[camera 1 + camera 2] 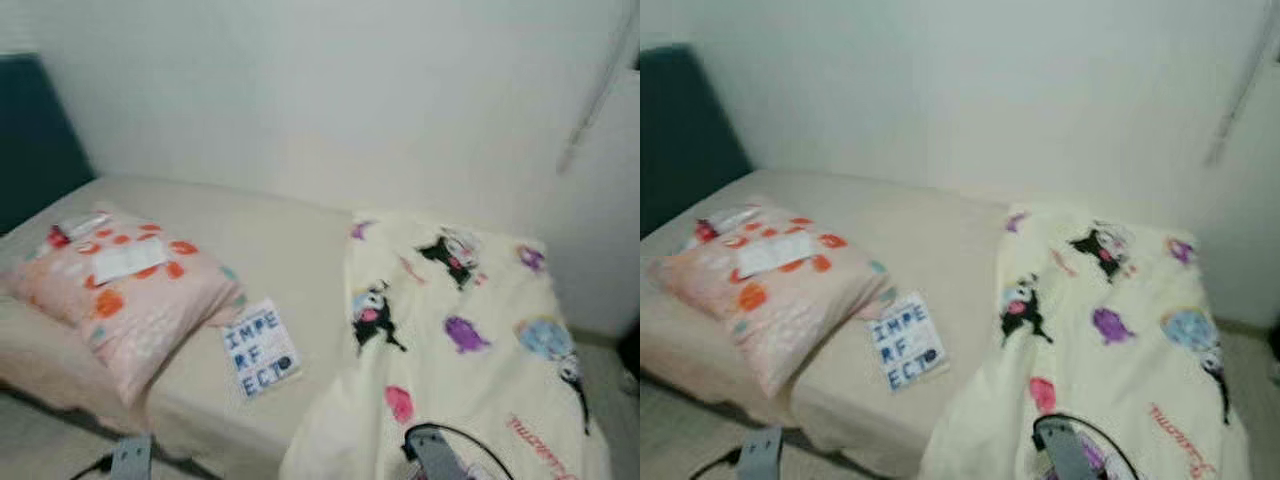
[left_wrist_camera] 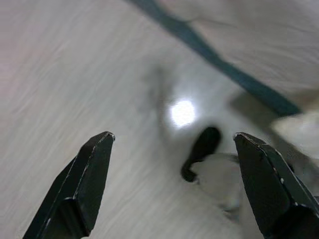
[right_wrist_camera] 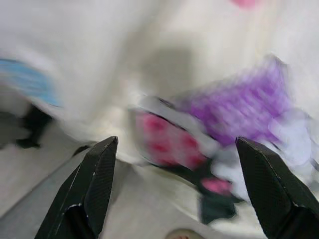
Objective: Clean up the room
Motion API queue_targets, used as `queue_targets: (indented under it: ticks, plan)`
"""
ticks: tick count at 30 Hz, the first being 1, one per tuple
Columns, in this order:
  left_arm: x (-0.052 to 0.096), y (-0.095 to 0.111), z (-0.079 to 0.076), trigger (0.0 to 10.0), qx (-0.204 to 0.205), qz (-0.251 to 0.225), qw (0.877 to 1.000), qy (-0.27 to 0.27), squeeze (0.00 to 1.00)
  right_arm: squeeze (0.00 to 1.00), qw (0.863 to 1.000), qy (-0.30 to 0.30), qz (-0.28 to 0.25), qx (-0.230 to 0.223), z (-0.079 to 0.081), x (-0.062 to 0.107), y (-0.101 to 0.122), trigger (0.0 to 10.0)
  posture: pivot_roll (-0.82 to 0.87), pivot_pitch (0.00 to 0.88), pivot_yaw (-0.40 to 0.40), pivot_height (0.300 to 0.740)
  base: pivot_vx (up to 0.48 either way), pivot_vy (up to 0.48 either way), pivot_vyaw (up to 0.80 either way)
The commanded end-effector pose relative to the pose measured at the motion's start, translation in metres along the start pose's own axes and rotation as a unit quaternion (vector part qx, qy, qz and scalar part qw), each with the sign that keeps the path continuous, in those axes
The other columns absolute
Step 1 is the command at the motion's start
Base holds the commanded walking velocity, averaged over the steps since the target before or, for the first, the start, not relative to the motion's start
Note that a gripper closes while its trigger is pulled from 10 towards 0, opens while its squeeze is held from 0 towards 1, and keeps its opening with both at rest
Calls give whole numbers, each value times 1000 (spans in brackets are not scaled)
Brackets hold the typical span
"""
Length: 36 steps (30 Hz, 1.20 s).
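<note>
Bed (image 1: 290,250) with a beige sheet runs along a white wall (image 1: 330,90); a dark teal headboard (image 1: 35,140) stands at its left end. Head views are slightly blurred.

Pillow (image 1: 125,290), pink with orange-red blotches, lies at the left end of the bed, its near corner hanging over the front edge. White paper (image 1: 128,260) rests on top of the pillow. Beyond it, at the pillow's far left corner, lies a small item with a red part (image 1: 75,230); too blurred to tell what it is.

Card (image 1: 260,347), white with blue block letters reading "IMPE RF ECT", lies flat on the sheet just beside the pillow's right edge, near the front of the bed.

Blanket (image 1: 460,340), cream with cartoon prints in black, purple, pink and blue, covers the right part of the bed and drapes down over the front edge toward the floor.

Left gripper (image 2: 174,184): fingers spread wide apart, nothing between them. Its wrist view looks down on pale wood-grain floor (image 2: 75,74) with a bright glare spot, a dark teal strip, and a blurred black-and-white shape I cannot identify. Left arm (image 1: 130,458) is at the bottom edge of the head view, below the bed front.

Right gripper (image 3: 177,189): fingers also wide apart, empty, held close over the blanket; purple and pink prints are between the fingertips, blurred. Right arm (image 1: 435,455) sits low in front of the draped blanket, with a black cable looping over it.
</note>
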<state>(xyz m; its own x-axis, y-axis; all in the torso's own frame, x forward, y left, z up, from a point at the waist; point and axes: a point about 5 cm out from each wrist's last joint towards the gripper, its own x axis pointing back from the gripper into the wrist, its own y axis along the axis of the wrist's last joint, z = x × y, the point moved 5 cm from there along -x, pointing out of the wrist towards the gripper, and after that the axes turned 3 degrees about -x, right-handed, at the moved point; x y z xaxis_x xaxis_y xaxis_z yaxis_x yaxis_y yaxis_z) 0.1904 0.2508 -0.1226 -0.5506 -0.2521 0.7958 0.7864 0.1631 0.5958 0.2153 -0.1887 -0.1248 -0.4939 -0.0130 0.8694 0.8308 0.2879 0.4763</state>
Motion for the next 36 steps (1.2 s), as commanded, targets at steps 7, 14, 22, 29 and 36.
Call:
queue_targets:
  ticks: [7,14,22,29,36]
  plan:
    - [2,-12,0,10000,-2,17,1000,-5,0,0,1000,-1,8,-6,-2,1,-7,10000,-44,26,-48,726,0,0,744]
    - [2,-13,-1,10000,-5,20,1000,-8,0,0,1000,4,9,-7,-1,1,-8,10000,-47,27,-49,726,0,0,743]
    - [2,-15,-2,10000,-8,22,1000,-11,0,0,1000,14,-11,-7,2,0,1,10000,-51,21,-49,726,0,0,742]
    - [3,-19,-2,10000,-15,28,999,-13,0,0,998,25,-51,-16,4,0,25,10000,-47,13,-48,726,0,0,739]
    - [3,-17,3,10000,-23,26,999,-8,0,0,996,42,-81,-3,12,0,49,10000,-33,0,-43,726,0,0,744]
